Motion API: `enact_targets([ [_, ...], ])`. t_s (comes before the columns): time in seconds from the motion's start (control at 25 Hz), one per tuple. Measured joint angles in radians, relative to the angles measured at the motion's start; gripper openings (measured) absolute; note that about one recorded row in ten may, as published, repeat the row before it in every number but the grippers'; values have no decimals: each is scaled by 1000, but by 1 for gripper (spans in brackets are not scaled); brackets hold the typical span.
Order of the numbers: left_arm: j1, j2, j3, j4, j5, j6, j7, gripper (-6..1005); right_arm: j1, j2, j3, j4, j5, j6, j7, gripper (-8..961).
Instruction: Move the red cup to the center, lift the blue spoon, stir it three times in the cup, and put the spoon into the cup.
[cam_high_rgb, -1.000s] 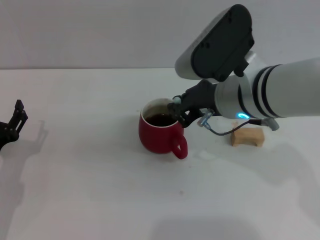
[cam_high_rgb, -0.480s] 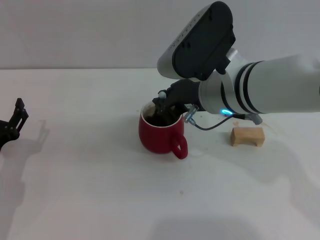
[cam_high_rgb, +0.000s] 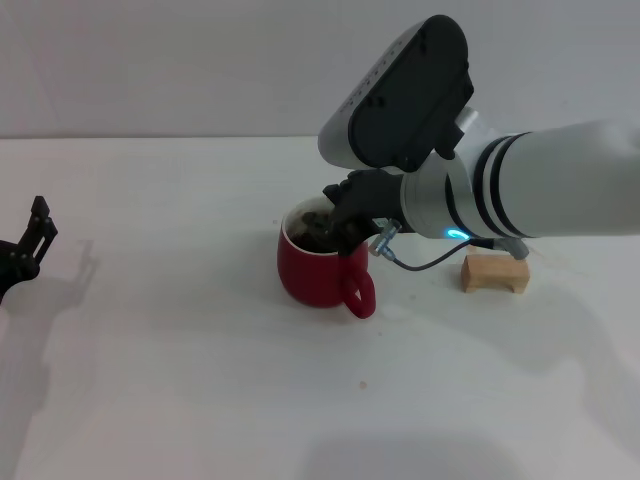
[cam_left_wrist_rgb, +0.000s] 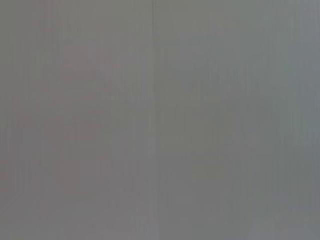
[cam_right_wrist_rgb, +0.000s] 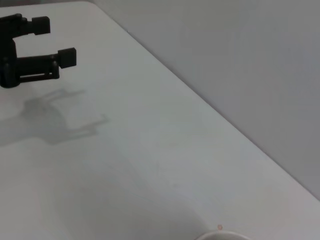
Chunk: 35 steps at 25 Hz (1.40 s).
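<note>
Your red cup (cam_high_rgb: 322, 268) sits on the white table (cam_high_rgb: 180, 350) directly under the right gripper (cam_high_rgb: 338, 222), its loop handle turned toward you and dark liquid inside; the gripper's black fingers reach down over the cup's right rim into the mouth, and you cannot tell whether they are clenched on the blue spoon, which you cannot make out among them. Just beyond the right wrist, on the side away from the cup, lies a small wooden block (cam_high_rgb: 494, 273). Well away across the table, your left gripper (cam_high_rgb: 22, 252) hangs idle with its fingers spread apart.
</note>
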Motion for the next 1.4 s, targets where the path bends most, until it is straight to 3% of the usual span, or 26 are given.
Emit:
enact_targets([
  [0.24, 5, 1, 0, 0, -2, 1, 0, 852, -70, -1, 7, 73, -62, -89, 0, 367],
  [0.36, 7, 2, -4, 0, -5, 3, 0, 852, -177, 0, -13, 124, -183, -287, 0, 439],
  [0.44, 8, 2, -6, 0, -6, 3, 0, 852, -283, -1, -39, 135, -244, -506, -2, 487],
  [0.6, 13, 2, -10, 0, -7, 4, 0, 852, -500, -2, -89, 32, -261, -1099, -18, 489],
  [0.68, 13, 1, -10, 0, -7, 4, 0, 852, -580, 0, -107, -75, -260, -1375, -21, 490],
  [0.76, 14, 2, -11, 0, -7, 5, 0, 852, -622, 2, -113, -162, -247, -1544, -22, 491],
  [0.96, 20, 3, -33, 3, -11, 5, -1, 852, -672, 1, -140, -404, -45, -1839, -13, 494],
  [1.24, 46, 3, -47, 4, -20, 22, -38, 852, -663, 0, -210, -752, 181, -2213, 149, 688],
  [1.4, 54, 2, -49, 2, -20, 35, -38, 852, -651, 3, -227, -857, 221, -2324, 207, 785],
])
